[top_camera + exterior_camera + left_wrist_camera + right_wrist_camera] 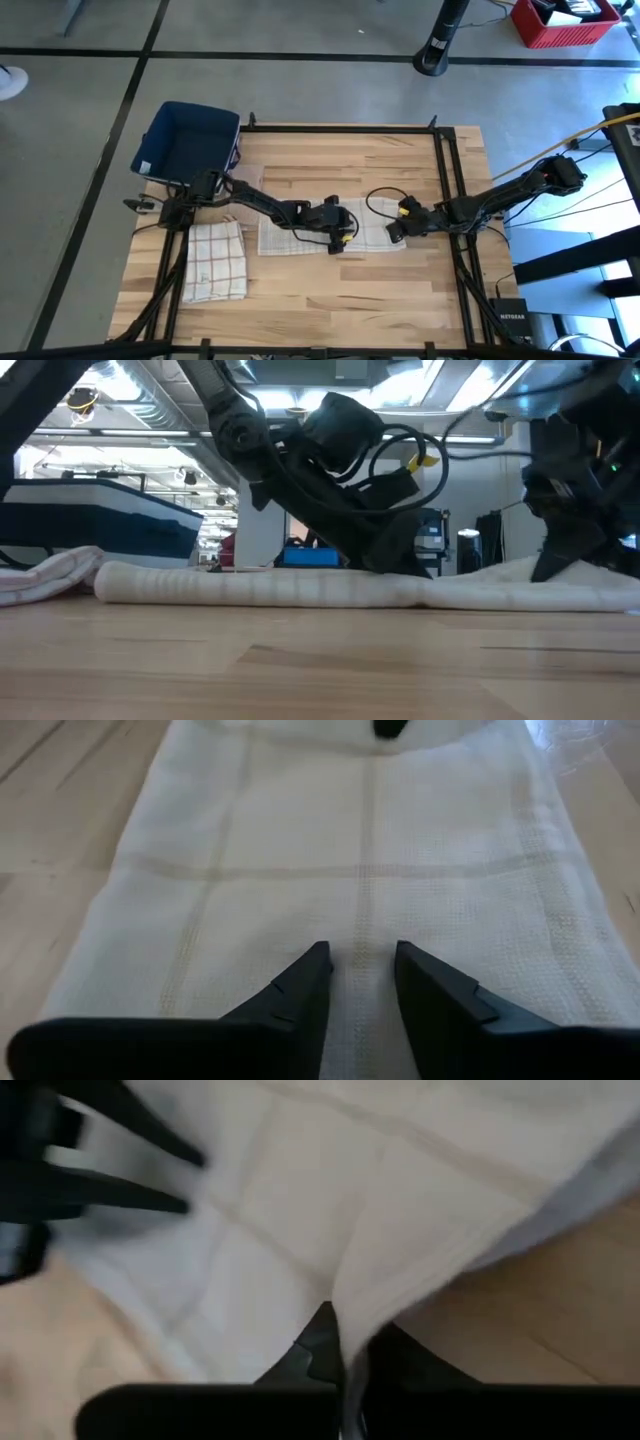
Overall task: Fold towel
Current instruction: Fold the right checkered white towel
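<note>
A white towel with faint checks (pixel 300 236) lies spread in the middle of the table. My left gripper (pixel 340 236) is low over its middle; in the left wrist view (pixel 360 965) its fingers stand a narrow gap apart, with flat cloth (pixel 360 840) showing between them. My right gripper (pixel 397 231) is at the towel's right end and shut on it (pixel 345 1355). In the low view the towel (pixel 260 586) lies flat, slightly raised at the right gripper (pixel 556 565). My left gripper slants down from the table's left toward the towel's middle; whether its fingertips (pixel 312 970) touch the cloth I cannot tell. My right gripper pinches the towel's hemmed right edge (pixel 352 1312) between its two fingers, coming from the table's right. The cloth there is raised a little; the rest lies on the table.
A second towel with red checks (pixel 216 262) lies folded near the table's left edge. A blue bin (pixel 186 141) stands at the far left corner. Bare wood (pixel 330 300) stretches along the near side.
</note>
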Robot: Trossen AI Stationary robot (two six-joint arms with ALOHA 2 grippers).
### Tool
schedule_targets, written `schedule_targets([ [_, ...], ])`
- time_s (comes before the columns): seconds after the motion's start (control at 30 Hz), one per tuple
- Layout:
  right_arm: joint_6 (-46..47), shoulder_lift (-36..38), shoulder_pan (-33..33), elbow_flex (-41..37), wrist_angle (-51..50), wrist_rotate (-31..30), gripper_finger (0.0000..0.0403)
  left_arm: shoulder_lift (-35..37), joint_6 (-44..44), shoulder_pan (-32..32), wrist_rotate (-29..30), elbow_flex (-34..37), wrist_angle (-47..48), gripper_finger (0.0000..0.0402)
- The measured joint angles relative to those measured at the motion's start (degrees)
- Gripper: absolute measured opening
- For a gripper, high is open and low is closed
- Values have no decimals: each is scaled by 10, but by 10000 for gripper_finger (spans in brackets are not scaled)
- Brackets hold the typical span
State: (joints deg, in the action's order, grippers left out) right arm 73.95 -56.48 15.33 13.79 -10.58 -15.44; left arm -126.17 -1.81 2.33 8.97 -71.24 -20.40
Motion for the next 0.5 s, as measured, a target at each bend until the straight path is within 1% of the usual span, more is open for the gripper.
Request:
schedule_targets([
  [0.17,-16,0,0,54,1,-7,13,0,3,-2,1,2,2,94],
  [0.27,-23,0,0,86,2,-30,22,0,4,0,2,2,3,92],
  [0.37,-28,1,0,107,10,-63,18,0,20,4,3,2,1,94],
  [0.5,-57,-8,0,109,83,-85,13,0,25,10,4,3,-9,95],
])
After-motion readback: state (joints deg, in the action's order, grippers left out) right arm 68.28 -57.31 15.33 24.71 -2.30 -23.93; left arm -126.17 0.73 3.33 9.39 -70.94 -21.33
